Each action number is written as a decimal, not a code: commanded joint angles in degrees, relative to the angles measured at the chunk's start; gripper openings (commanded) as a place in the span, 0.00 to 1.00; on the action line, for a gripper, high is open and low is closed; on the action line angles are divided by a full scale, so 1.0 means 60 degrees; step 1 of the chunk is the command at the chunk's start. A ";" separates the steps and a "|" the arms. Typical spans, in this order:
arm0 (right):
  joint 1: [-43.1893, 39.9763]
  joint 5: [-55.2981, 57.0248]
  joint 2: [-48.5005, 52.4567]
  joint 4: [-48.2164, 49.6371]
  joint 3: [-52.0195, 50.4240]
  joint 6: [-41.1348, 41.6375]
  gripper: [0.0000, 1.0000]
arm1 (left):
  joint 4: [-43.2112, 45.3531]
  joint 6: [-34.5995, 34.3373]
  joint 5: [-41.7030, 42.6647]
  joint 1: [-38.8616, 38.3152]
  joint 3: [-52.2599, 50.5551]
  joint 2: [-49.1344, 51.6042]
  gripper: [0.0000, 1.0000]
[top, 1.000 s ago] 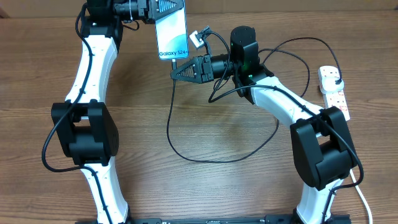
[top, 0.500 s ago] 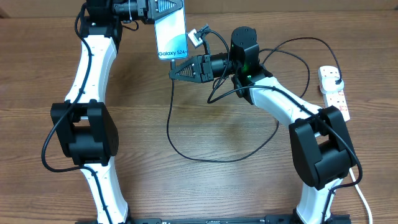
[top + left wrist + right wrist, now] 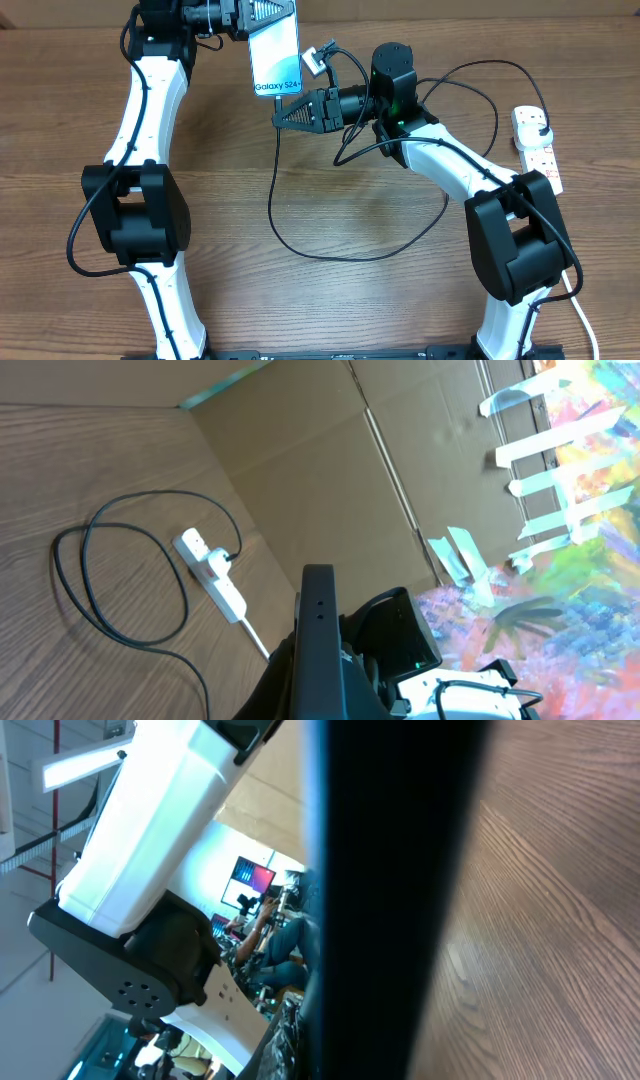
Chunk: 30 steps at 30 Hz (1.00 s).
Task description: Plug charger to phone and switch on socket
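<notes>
In the overhead view the phone (image 3: 276, 55) is held up at the back of the table, screen lit light blue, with my left gripper (image 3: 284, 18) shut on its top end. My right gripper (image 3: 281, 112) points left just under the phone's lower edge and is shut on the charger's connector end. The charger cable (image 3: 272, 205) hangs from it and loops over the table to the socket (image 3: 537, 150) at the right edge. The left wrist view shows the phone (image 3: 318, 645) edge-on and the socket (image 3: 211, 565) beyond it. The phone's dark edge (image 3: 400, 870) fills the right wrist view, hiding the connector tip.
A small white camera (image 3: 316, 62) sits on my right wrist beside the phone. The socket's thick white cord (image 3: 583, 315) runs off the front right. A cardboard wall (image 3: 330, 480) stands behind the table. The cable loop (image 3: 100, 570) lies on the wood between the arms.
The right gripper has crept very slightly up under the phone. Nothing else has visibly moved.
</notes>
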 commanded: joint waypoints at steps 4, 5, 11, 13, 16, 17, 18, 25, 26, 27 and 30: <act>-0.0317 0.1118 -0.0026 -0.0266 0.0200 -0.0401 0.04 | -0.0036 -0.0637 0.0874 -0.0204 0.0113 -0.0044 0.04; -0.0321 0.1122 -0.0026 -0.0262 0.0200 -0.0401 0.04 | -0.0036 -0.0637 0.0874 -0.0204 0.0113 -0.0044 0.04; -0.0353 0.1155 -0.0026 -0.0259 0.0200 -0.0401 0.04 | -0.0036 -0.0492 0.0874 -0.0204 0.0113 -0.0044 0.04; -0.0353 0.1155 -0.0026 -0.0255 0.0200 -0.0401 0.04 | -0.0036 -0.0452 0.0874 -0.0204 0.0113 -0.0044 0.05; -0.0353 0.1151 -0.0026 -0.0259 0.0200 -0.0401 0.04 | -0.0036 -0.0455 0.0874 -0.0204 0.0113 -0.0044 0.04; -0.0353 0.1151 -0.0026 -0.0259 0.0200 -0.0401 0.04 | -0.0033 -0.0455 0.0874 -0.0204 0.0113 -0.0044 0.04; -0.0353 0.1147 -0.0026 -0.0259 0.0200 -0.0397 0.04 | -0.0029 -0.0452 0.0871 -0.0204 0.0113 -0.0044 0.04; -0.0353 0.0710 -0.0026 -0.0262 0.0200 -0.0393 0.04 | -0.0029 -0.0353 0.0404 0.0004 0.0113 -0.0044 0.04; -0.0353 0.0637 -0.0026 -0.0262 0.0200 -0.0393 0.04 | -0.0029 -0.0353 0.0324 0.0058 0.0113 -0.0044 0.04; -0.0353 0.0590 -0.0026 -0.0266 0.0200 -0.0393 0.04 | -0.0036 -0.0353 0.0280 0.0095 0.0113 -0.0044 0.04; -0.0353 0.0568 -0.0026 -0.0262 0.0200 -0.0397 0.04 | -0.0036 -0.0353 0.0262 0.0164 0.0113 -0.0044 0.04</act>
